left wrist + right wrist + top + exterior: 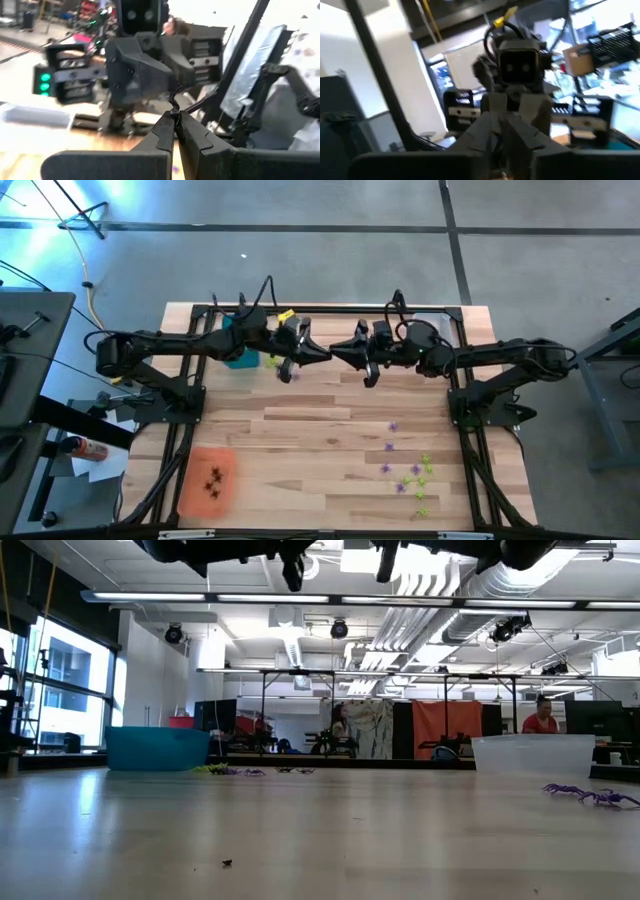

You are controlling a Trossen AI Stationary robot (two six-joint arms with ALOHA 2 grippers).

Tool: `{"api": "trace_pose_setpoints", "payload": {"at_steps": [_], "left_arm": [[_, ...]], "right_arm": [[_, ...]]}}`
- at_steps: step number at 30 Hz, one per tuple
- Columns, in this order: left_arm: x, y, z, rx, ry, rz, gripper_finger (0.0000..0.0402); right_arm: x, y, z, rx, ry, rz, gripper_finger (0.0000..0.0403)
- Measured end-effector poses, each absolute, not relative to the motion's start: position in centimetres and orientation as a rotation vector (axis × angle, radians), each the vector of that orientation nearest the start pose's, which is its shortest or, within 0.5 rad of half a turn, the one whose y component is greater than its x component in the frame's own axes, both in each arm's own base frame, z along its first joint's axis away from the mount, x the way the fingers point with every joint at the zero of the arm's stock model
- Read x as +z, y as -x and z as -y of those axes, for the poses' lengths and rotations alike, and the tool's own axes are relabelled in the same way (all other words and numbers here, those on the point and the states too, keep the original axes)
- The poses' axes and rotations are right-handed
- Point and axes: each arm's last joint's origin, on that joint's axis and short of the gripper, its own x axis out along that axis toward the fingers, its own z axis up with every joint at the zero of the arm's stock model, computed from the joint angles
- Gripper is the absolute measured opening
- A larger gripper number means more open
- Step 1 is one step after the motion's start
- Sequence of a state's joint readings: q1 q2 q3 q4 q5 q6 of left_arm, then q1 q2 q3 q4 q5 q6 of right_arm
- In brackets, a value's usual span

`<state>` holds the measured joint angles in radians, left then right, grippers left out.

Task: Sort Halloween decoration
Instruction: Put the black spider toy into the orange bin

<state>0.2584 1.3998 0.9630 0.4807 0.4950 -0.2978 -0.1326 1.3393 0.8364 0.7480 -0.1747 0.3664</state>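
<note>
Dark fingers [160, 135] of the left gripper [173, 114] filling the bottom of the left wrist view, pressed together at the tips; impossible to tell whether anything is pinched between them. Just beyond, facing it head on, the right gripper [501, 125], tip to tip with the left one or nearly so; cannot tell whether spread or closed.

Seen from above: both arms stretched toward each other across the upper middle of the frame, grippers meeting there above the table [300, 440].

Purple trinkets [390, 445] scattered loose at lower right of the high view, down the right side of the table. Green trinkets [422, 470] mixed in just below and to the right of them. One purple piece [288, 376] and one green piece [272, 361] at upper centre-left, close under the left arm. Dark trinkets [213, 480] lying inside the orange tray [190, 495] at lower left.

Teal tray [240, 360] at upper left of the table, partly hidden by the left arm. Clear tray [440, 323] at upper right, partly under the right arm.

Low view: teal tray at left, clear tray at right, purple trinkets at far right on the wood.
</note>
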Motion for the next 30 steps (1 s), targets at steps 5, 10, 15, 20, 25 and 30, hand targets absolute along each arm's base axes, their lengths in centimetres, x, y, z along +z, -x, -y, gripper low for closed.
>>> {"api": "trace_pose_setpoints", "payload": {"at_steps": [5, 10, 15, 20, 25, 30], "left_arm": [[32.4, -29.0, -7.3, -0.193, 0.258, -0.078, 0.0000], [32.5, -26.9, -7.0, -0.163, 0.267, -0.205, 0.0000], [31.8, -23.8, -4.6, -0.193, 0.382, -0.475, 0.0000], [30.7, -19.7, 0.4, -0.246, 0.550, -0.842, 0.0000], [29.9, -16.3, 6.0, -0.287, 0.656, -1.167, 0.0000], [28.0, -14.5, 11.4, -0.408, 0.750, -1.235, 0.0000]], "right_arm": [[32.7, -27.9, 4.4, -0.003, -0.310, 0.196, 0.0154], [33.9, -25.6, 5.5, -0.135, -0.232, 0.178, 0.0220], [34.6, -23.5, 6.5, -0.270, -0.211, 0.145, 0.0235], [34.1, -22.6, 7.0, -0.310, -0.232, 0.055, 0.0236], [33.1, -22.6, 7.1, -0.335, -0.259, -0.043, 0.0236], [32.4, -22.5, 7.2, -0.374, -0.272, -0.118, 0.0236]]}}
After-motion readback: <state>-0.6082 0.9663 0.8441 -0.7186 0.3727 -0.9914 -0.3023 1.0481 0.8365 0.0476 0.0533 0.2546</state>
